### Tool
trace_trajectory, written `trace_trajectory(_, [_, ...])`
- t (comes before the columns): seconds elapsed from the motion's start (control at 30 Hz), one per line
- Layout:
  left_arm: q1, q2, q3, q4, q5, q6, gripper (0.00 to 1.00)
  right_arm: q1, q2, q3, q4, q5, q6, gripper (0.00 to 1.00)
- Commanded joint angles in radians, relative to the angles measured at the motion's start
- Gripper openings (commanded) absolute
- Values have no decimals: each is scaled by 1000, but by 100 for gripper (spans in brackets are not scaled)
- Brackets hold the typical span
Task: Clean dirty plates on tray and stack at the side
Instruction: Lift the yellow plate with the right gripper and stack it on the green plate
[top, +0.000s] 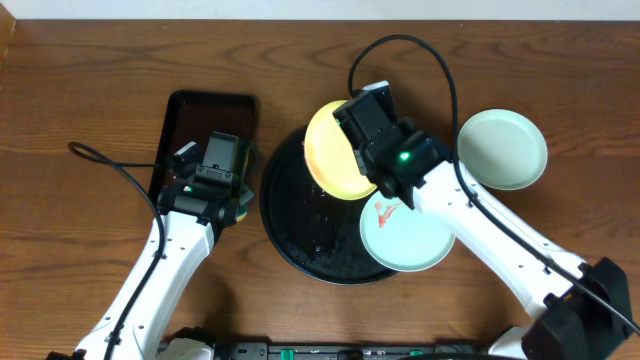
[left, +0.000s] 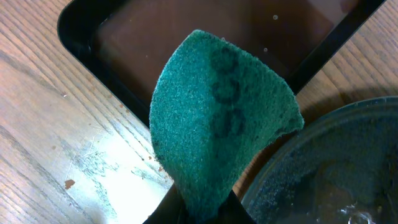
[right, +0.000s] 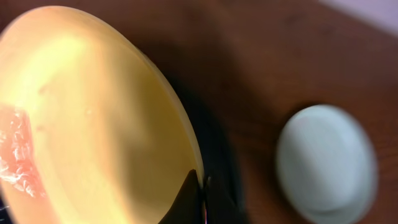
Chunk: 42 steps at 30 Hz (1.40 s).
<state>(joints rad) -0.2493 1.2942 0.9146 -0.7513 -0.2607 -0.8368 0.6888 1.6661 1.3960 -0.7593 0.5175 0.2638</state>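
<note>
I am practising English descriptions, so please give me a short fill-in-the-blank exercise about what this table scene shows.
The right gripper is shut on the rim of the pale ___ round plate.
The left gripper holds a ___ scouring pad.
The pale blue-white plate smeared red lies on the large round ___ tray.
Missing words: yellow, green, black.

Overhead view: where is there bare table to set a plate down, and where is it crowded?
The table is bare left of the brown tray and right of the pale plate. Crowded: the black tray, with the yellow plate, smeared plate and right gripper.
</note>
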Motion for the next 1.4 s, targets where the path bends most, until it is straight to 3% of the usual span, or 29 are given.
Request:
trace_trajectory(0.0, [5, -5, -11, 2, -2, 12, 8, 54, -50, 18, 8, 274, -112, 1])
trace_trajectory(0.33, [5, -4, -11, 4, -2, 12, 8, 179, -58, 18, 76, 602, -425, 1])
trace_trajectory(0.47, [5, -2, -12, 4, 2, 12, 8, 218, -58, 18, 94, 697, -433, 1])
trace_trajectory(0.93, [5, -1, -12, 5, 7, 12, 8, 233, -58, 18, 94, 696, -437, 1])
trace_trajectory(1.07, [5, -1, -12, 5, 7, 12, 8, 218, -58, 18, 88, 618, -417, 1])
trace_trajectory(1.2, [5, -1, -12, 4, 7, 12, 8, 148, -58, 18, 33, 475, -190, 1])
trace_trajectory(1.37, [5, -1, -12, 5, 7, 12, 8, -72, -58, 17, -20, -3, -11, 1])
